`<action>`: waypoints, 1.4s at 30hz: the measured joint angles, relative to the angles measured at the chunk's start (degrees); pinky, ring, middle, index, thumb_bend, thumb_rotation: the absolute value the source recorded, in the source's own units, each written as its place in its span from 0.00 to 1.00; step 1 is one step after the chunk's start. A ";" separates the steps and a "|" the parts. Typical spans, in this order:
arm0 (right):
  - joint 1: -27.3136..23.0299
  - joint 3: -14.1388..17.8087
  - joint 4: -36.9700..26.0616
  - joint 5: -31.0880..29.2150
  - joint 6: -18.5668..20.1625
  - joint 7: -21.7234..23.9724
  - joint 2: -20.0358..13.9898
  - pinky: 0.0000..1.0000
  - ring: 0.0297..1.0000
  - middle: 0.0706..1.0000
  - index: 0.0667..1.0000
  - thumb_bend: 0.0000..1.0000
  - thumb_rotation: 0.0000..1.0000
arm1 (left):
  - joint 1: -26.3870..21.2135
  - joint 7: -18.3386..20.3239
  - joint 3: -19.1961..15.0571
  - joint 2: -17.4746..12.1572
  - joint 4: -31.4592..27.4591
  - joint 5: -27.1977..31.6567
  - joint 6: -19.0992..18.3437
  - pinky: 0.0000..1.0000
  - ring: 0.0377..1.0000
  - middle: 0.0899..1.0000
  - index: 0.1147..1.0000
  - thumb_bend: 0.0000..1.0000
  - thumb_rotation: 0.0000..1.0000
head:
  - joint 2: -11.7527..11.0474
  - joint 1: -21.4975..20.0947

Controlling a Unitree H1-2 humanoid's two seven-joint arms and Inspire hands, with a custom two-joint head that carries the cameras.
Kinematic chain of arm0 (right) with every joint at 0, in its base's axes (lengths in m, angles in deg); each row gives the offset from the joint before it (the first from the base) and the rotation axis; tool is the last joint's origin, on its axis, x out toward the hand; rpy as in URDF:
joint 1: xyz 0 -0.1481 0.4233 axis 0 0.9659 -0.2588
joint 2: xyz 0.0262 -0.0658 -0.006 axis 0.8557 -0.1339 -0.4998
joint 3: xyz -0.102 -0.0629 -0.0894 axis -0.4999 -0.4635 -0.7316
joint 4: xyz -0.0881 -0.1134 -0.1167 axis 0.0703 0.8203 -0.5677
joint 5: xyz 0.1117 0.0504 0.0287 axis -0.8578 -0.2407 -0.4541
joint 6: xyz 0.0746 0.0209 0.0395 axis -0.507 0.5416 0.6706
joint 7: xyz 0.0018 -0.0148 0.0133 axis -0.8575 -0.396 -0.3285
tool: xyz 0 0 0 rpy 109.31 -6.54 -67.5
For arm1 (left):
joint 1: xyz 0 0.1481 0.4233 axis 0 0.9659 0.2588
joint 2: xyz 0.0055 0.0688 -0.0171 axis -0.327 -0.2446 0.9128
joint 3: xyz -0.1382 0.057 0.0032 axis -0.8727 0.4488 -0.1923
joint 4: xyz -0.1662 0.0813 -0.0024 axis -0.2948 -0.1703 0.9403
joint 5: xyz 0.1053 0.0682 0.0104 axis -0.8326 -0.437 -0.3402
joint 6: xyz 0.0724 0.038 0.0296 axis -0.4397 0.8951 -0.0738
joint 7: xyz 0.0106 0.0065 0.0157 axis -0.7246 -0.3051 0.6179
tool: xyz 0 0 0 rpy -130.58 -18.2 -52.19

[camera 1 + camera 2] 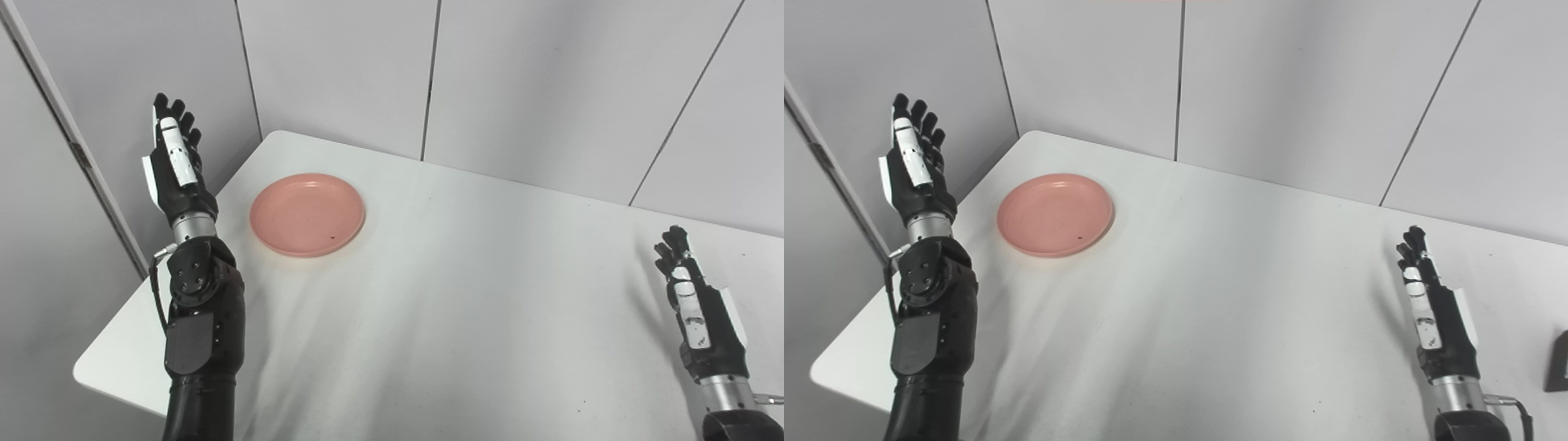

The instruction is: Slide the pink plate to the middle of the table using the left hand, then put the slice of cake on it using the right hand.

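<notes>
The pink plate (307, 213) lies empty on the white table (465, 294), toward its far left corner. My left hand (174, 158) is raised beyond the table's left edge, left of the plate and apart from it, fingers straight and apart, holding nothing. Near the table's right side my right hand (695, 309) also stands open and empty, fingers pointing up. A dark object (1557, 361), cut off by the right edge of the right eye view, sits on the table to the right of that hand; I cannot tell what it is. No cake slice is clearly visible.
Grey wall panels (343, 67) close in behind the table and on its left. The table's left corner (92, 367) is rounded and lies near my left forearm (202, 331).
</notes>
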 measured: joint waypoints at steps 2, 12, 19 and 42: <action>0.00 0.00 0.00 0.00 -0.08 0.01 0.00 0.99 0.97 0.99 0.99 0.39 1.00 | 0.00 0.15 -0.04 -0.43 1.21 0.51 0.12 0.95 0.95 0.94 0.93 0.43 1.00 | 0.00 0.00; 0.00 -0.03 0.01 0.11 -0.43 0.13 0.01 0.98 0.97 0.99 0.99 0.38 1.00 | -0.05 1.52 -0.14 -1.56 8.06 2.54 1.31 0.98 0.95 0.95 0.94 0.42 1.00 | 0.26 0.09; 0.00 -0.03 0.08 0.14 -0.92 0.13 0.00 0.97 0.97 0.99 0.99 0.38 1.00 | -0.37 2.20 -0.29 -2.83 13.17 3.50 3.02 0.95 0.94 0.93 0.92 0.42 1.00 | 0.44 0.09; 0.05 -0.01 0.00 1.25 -0.94 -0.23 0.08 0.97 0.96 0.98 0.99 0.38 1.00 | -1.93 3.08 -0.04 -3.34 22.82 5.73 4.85 0.91 0.90 0.89 0.89 0.39 1.00 | 0.97 -0.35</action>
